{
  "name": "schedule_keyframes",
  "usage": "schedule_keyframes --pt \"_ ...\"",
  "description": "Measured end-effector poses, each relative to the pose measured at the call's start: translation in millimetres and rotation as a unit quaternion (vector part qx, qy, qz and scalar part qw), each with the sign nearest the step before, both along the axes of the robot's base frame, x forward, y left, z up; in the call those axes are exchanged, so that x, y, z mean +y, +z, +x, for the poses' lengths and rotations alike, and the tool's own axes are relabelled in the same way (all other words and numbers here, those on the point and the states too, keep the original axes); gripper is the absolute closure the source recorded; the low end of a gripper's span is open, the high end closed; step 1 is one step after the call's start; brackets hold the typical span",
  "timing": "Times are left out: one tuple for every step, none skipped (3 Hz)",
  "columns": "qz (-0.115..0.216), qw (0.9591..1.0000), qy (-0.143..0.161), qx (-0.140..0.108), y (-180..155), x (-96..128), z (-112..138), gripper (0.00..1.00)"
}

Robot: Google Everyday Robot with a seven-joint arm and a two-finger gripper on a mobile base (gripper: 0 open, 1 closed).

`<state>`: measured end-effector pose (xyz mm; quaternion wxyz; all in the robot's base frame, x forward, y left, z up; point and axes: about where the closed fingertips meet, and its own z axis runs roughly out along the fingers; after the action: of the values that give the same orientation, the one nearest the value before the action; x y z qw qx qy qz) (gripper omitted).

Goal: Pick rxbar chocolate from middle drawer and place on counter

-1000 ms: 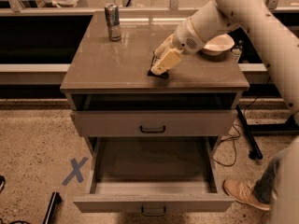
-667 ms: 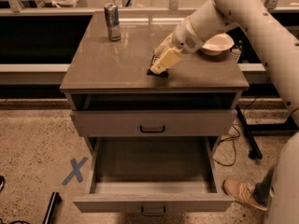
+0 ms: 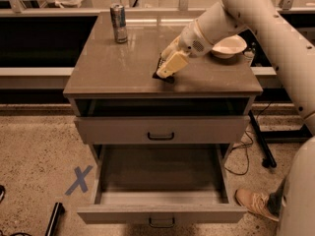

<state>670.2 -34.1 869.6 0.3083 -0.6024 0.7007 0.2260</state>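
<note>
The hand is held low at the desk's front middle, grip impossible to tell, with the dark bar touching the top beneath it. If lifted carelessly, the bar could be dragged over the near edge.

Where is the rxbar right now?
In the camera view, the rxbar lies on the counter near its front edge, just right of centre, a dark shape at the tip of the gripper. The can stands at the back left.
</note>
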Motion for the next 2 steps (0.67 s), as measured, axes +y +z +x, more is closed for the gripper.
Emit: schedule_keyframes --pt "0.0 1.0 0.001 0.001 -1.9 2.0 0.2 0.0" --pt "0.0 1.0 0.001 0.001 -1.9 2.0 0.2 0.0"
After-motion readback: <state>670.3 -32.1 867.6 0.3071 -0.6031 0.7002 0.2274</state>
